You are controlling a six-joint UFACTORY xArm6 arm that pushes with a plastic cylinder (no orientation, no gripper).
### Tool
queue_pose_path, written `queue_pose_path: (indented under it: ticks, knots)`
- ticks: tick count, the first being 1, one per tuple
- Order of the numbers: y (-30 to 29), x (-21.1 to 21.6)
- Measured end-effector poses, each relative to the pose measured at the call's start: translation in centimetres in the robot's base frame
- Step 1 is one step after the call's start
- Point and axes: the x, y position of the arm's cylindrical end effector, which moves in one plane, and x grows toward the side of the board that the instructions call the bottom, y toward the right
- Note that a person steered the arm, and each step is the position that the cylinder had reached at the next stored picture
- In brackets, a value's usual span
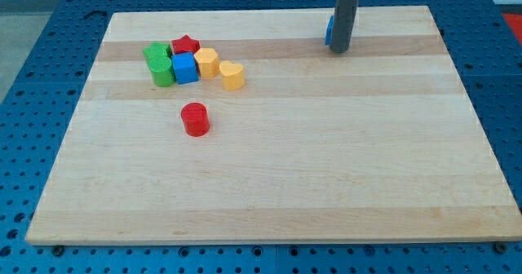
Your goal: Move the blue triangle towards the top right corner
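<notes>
Red cylinder [195, 119] nearest; tip [338, 50] touching blue block [328, 31], mostly hidden, top right; no claw, no writing.

Even, bright light falls on the tabletop [326, 168]; blocks cast only faint, short shadows. No glare shows. Focus is sharp throughout, slightly softer at the tabletop's far edge.

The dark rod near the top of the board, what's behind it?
A sliver of a blue block peeks out at the left edge of my tip. The rod covers the rest, so its shape cannot be made out.
</notes>
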Motion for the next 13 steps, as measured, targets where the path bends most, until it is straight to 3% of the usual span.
queue_pose_path:
  ticks: [1,2,4,5,6,7,11,13]
  knots:
    - [-2.9,0.5]
    - [-3.1,-3.4]
    - [4.2,-8.4]
    - [2.5,-8.4]
    - [-3.3,-8.2]
    - [-4.8,-6.1]
    - [2.1,-1.3]
    - [3.3,-3.1]
